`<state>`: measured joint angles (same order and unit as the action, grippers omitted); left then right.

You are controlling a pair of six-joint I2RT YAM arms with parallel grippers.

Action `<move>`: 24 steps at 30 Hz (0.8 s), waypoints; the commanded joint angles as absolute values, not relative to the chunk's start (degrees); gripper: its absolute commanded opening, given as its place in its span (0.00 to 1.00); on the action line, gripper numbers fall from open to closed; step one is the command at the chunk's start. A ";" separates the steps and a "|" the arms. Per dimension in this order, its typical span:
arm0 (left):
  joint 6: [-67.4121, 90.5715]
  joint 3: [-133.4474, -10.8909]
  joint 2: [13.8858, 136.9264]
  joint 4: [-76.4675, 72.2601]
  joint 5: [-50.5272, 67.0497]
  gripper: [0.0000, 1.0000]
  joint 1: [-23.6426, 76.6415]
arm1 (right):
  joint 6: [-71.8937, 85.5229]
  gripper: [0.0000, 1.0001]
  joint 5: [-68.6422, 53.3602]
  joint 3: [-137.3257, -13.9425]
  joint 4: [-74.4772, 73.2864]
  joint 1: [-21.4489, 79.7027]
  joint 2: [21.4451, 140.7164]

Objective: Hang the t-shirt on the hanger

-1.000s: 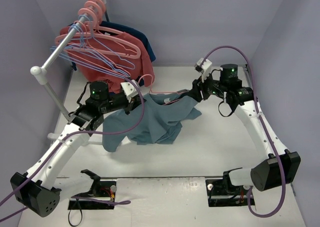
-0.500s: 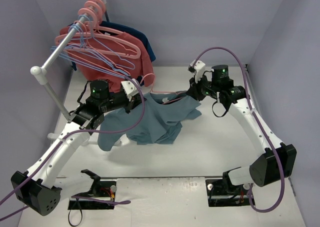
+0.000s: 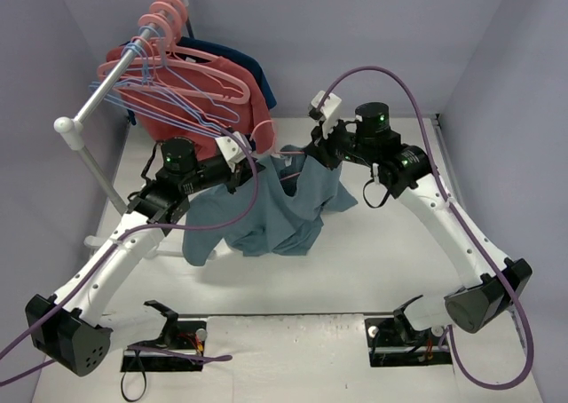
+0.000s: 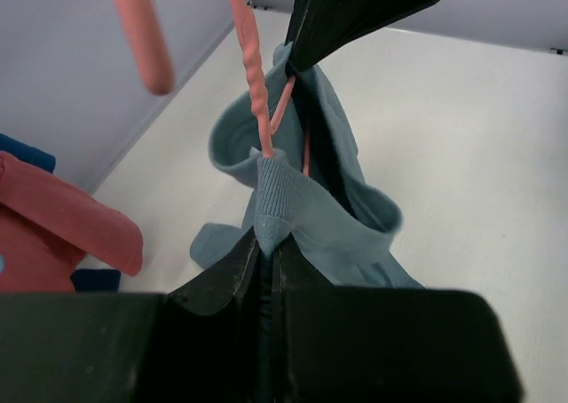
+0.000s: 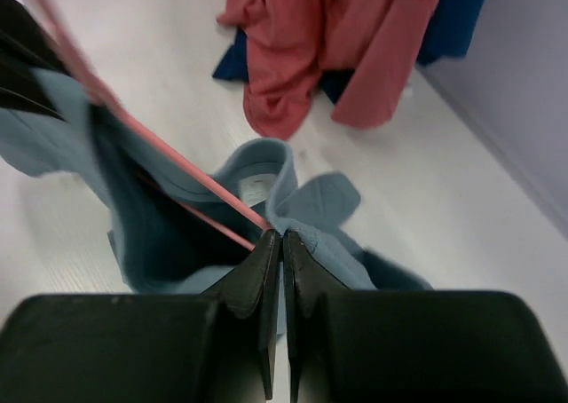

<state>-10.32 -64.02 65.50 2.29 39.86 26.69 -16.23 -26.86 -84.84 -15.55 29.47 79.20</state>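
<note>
The teal t-shirt (image 3: 284,209) hangs bunched between my two grippers above the table. The thin pale pink hanger (image 3: 259,141) runs through its collar; its bars show in the left wrist view (image 4: 253,79) and the right wrist view (image 5: 169,150). My left gripper (image 3: 244,165) is shut on the ribbed collar (image 4: 275,199) where the hanger bar enters it. My right gripper (image 3: 306,154) is shut on the t-shirt's collar edge (image 5: 311,239), with the hanger bars meeting the jaw tips. The t-shirt's lower part (image 3: 266,239) rests on the table.
A silver-grey rack rail (image 3: 115,70) at the far left carries lavender-blue hangers (image 3: 164,97) and salmon-pink hangers (image 3: 200,66), a coral-red shirt (image 3: 248,92) and a dark navy garment (image 3: 257,70). Purple walls stand on the left, back and right.
My right gripper has moved left toward the left gripper, gathering the t-shirt narrower and higher between them. The left arm has shifted only slightly.
</note>
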 commanded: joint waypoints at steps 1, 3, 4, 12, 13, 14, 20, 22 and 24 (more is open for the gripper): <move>-6.94 -64.47 65.96 -12.73 40.91 0.00 27.25 | -14.40 0.00 -26.73 -91.35 -11.78 31.39 79.28; -5.28 -63.72 66.25 -17.23 39.62 0.00 27.25 | -13.93 0.00 -27.11 -92.75 -11.78 31.86 79.36; -4.36 -63.43 66.34 -20.24 38.66 0.00 27.25 | -13.62 0.00 -26.82 -93.37 -11.78 32.17 79.37; -0.82 -68.01 68.82 -30.05 38.53 0.00 27.42 | -13.66 0.00 -26.52 -99.89 -11.78 32.43 81.01; 0.67 -68.19 69.32 -32.21 38.70 0.00 27.42 | -13.71 0.00 -26.48 -100.35 -11.82 32.43 81.29; 2.54 -68.41 69.75 -34.37 38.92 0.00 27.42 | -14.14 0.00 -25.92 -100.51 -11.86 32.47 81.39; 4.56 -67.36 70.58 -39.24 39.20 0.00 27.42 | -17.98 0.00 -23.29 -98.90 -11.87 32.43 80.25; 5.09 -66.83 70.46 -40.07 39.92 0.00 27.42 | -18.19 0.00 -23.23 -98.67 -11.87 32.43 80.18; 5.62 -66.57 70.40 -40.70 40.88 0.00 27.42 | -18.25 0.00 -23.24 -98.53 -11.87 32.43 80.27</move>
